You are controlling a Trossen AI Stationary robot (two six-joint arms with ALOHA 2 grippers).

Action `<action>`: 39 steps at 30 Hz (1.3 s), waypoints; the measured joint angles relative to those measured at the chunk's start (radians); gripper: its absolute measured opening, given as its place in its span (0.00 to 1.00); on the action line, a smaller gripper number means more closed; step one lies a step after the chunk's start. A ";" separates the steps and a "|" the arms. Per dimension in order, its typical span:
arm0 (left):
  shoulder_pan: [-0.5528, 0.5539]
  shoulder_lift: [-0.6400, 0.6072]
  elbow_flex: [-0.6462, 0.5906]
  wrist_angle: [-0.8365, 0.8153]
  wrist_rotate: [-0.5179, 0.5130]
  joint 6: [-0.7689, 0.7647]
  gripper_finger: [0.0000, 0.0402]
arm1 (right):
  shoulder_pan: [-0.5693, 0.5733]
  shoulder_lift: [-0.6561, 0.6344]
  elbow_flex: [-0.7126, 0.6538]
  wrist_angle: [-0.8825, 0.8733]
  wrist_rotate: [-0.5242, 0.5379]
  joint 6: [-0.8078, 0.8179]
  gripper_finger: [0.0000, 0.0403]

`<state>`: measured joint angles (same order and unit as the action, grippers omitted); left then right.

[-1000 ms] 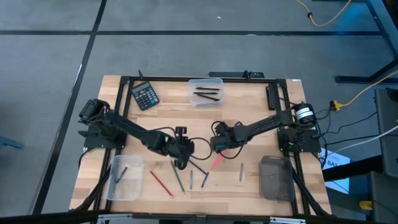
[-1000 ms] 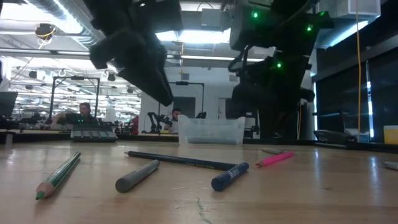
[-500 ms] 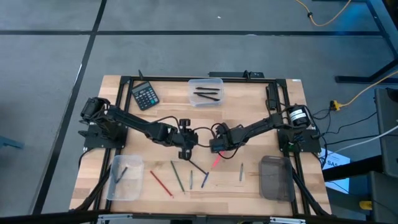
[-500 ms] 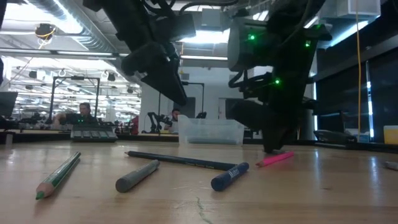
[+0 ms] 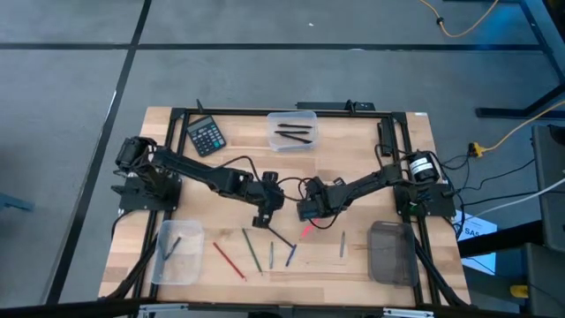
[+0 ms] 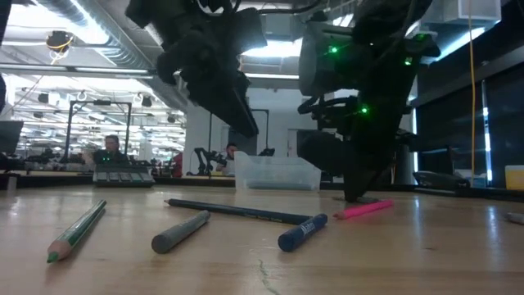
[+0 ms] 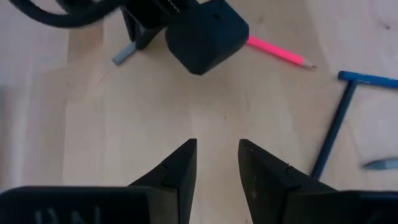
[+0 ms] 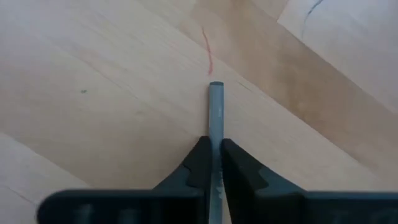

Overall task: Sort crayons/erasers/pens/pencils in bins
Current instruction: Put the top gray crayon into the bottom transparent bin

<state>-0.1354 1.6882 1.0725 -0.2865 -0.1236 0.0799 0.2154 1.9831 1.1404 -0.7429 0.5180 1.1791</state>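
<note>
Down at the middle of the wooden surface [image 5: 353, 172], the right gripper [image 8: 215, 163] is clenched on a grey pencil [image 8: 216, 112], which lies flat between its fingertips and pokes out ahead of them. Just beside it lies a pink pencil [image 7: 277, 52]. Nearby, the left gripper [image 7: 216, 163] hovers released, fingers parted over bare wood.

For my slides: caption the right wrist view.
Right pincer closed on a grey pencil lying on the wooden table.
</note>
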 joint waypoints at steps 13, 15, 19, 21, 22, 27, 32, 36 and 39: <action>0.080 0.000 0.000 0.032 0.006 -0.024 0.28 | 0.143 0.002 -0.006 -0.030 0.356 0.178 0.12; 0.086 0.000 -0.010 0.097 0.022 -0.041 0.28 | 0.168 0.002 -0.006 -0.029 0.416 0.183 0.12; 0.093 0.001 -0.063 0.257 0.083 -0.052 0.28 | 0.213 0.001 -0.006 -0.033 0.558 0.173 0.12; 0.093 0.001 -0.089 0.340 0.091 -0.052 0.28 | 0.237 0.000 -0.005 -0.039 0.613 0.162 0.12; 0.092 0.000 -0.103 0.369 0.092 -0.051 0.28 | 0.250 -0.001 -0.005 -0.036 0.633 0.151 0.12; 0.087 0.001 -0.183 0.531 0.092 -0.076 0.28 | 0.326 -0.002 -0.004 0.034 0.692 -0.037 0.12; 0.062 0.001 -0.230 0.671 0.093 -0.078 0.28 | 0.376 -0.003 -0.002 0.163 0.730 -0.333 0.12; 0.033 0.001 -0.232 0.713 0.127 -0.078 0.27 | 0.378 -0.003 -0.002 0.255 0.709 -0.560 0.12; 0.008 0.001 -0.232 0.724 0.157 -0.078 0.27 | 0.369 -0.003 -0.002 0.337 0.694 -0.716 0.11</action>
<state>-0.1277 1.6890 0.8406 0.4377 0.0330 0.0021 0.5847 1.9800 1.1381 -0.4055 1.2121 0.4633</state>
